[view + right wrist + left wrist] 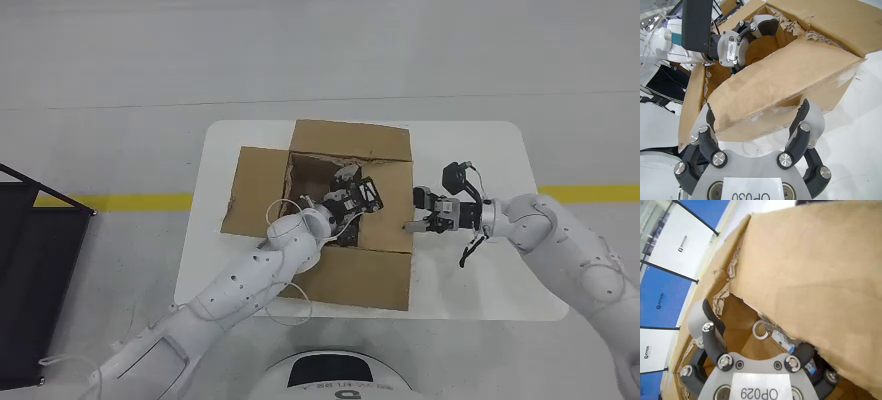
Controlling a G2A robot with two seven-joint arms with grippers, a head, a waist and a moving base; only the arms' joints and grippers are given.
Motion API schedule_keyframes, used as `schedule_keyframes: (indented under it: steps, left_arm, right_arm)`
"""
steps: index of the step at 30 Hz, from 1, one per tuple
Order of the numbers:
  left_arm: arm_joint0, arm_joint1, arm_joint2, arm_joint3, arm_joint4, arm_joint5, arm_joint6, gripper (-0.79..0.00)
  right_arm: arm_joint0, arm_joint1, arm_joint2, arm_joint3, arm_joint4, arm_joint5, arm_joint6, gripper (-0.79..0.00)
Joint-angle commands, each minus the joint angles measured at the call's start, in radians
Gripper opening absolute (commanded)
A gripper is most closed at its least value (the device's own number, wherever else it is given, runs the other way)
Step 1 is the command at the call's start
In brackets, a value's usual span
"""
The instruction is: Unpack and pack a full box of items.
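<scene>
Cardboard box (350, 275) sits near the centre of the white table (480, 280), top open. Flaps at 12, 9 and 6 o'clock are folded outward and lie roughly flat. The 3 o'clock flap (783, 75) stands tilted up, leaning in over part of the opening. Torn corrugated edges (720, 302) show along the inner rim and corners.

Left arm enters from 7 o'clock, crossing the 6 o'clock flap. Left gripper (355, 200) is down inside the box, under the edge of the tilted flap. Its jaws are spread wide and nothing is clamped between them. One finger (696, 317) stands clear near a torn corner; the other finger (803, 351) is partly tucked beneath the flap.

On the box floor, in the gap between those fingers: 1 metal ring (760, 330), lying flat. Just beside it is 1 clear-wrapped packet (781, 341), which runs under the flap, so its far end is hidden. The packet's near end lies right by the tucked finger; contact cannot be judged.

Right gripper (412, 226) is at the box's 3 o'clock side, level with the tilted flap's outer edge. Jaws are parted, with the flap's edge lying in front of the 2 fingers (710, 113). Whether the pads touch the cardboard cannot be told.
</scene>
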State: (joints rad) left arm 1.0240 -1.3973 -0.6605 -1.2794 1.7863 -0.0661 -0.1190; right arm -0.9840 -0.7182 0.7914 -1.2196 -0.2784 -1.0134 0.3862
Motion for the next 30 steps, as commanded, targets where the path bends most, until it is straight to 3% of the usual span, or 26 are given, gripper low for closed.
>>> schedule_keyframes:
  steps: [1,9,14,17,21,25,30]
  left_arm:
    - [0.013,-0.001,-0.002,0.003,0.01,0.036,0.083,0.0]
    - [0.042,-0.005,-0.007,-0.035,0.045,0.079,0.247,0.0]
    - [0.031,-0.02,0.009,-0.056,0.055,0.079,0.226,0.0]
    - [0.009,-0.038,0.029,-0.062,0.049,0.087,0.198,0.0]
    - [-0.026,-0.069,0.065,-0.064,0.045,0.111,0.173,0.0]
    - [-0.065,-0.107,0.108,-0.052,0.03,0.129,0.144,0.0]
    - [-0.129,-0.166,0.162,0.054,-0.006,0.123,0.063,0.0]
  right_arm:
    - [0.003,0.0,-0.001,0.001,0.031,0.001,0.016,0.0]
    - [-0.005,0.013,0.02,0.004,0.097,0.001,0.045,0.0]
    - [-0.036,0.039,0.067,-0.022,0.146,0.001,0.031,0.0]
    - [-0.091,0.071,0.147,-0.035,0.178,0.001,-0.039,0.0]
    - [-0.225,0.125,0.305,-0.088,0.145,0.001,-0.217,0.0]
    - [-0.396,0.169,0.447,-0.124,0.012,0.001,-0.464,0.0]
    - [-0.574,0.211,0.55,-0.148,-0.216,0.001,-0.814,0.0]
